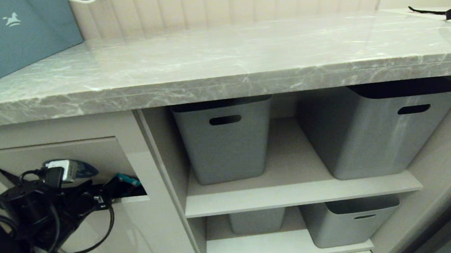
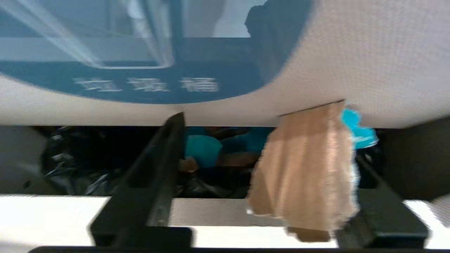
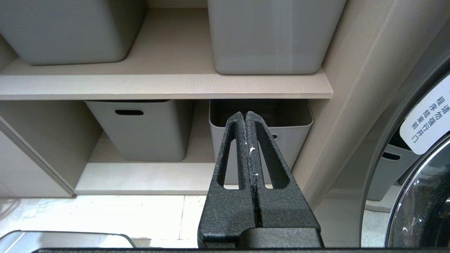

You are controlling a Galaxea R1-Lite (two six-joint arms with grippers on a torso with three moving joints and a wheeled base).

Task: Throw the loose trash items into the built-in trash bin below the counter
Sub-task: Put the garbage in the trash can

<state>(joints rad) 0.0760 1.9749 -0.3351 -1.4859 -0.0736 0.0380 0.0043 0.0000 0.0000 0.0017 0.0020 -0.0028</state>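
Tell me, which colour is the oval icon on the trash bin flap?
Blue, with whitish characters; the oval icon shows best in the left wrist view.

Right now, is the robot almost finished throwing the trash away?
Nearly, it seems. The counter shows no scraps. The left gripper is at the trash bin's flap, jaws apart, with a brown-and-teal wrapper scrap resting against one finger, not yet dropped. More teal pieces already lie inside on the black bag. Left: letting it fall and pulling back. The right gripper is shut and idle.
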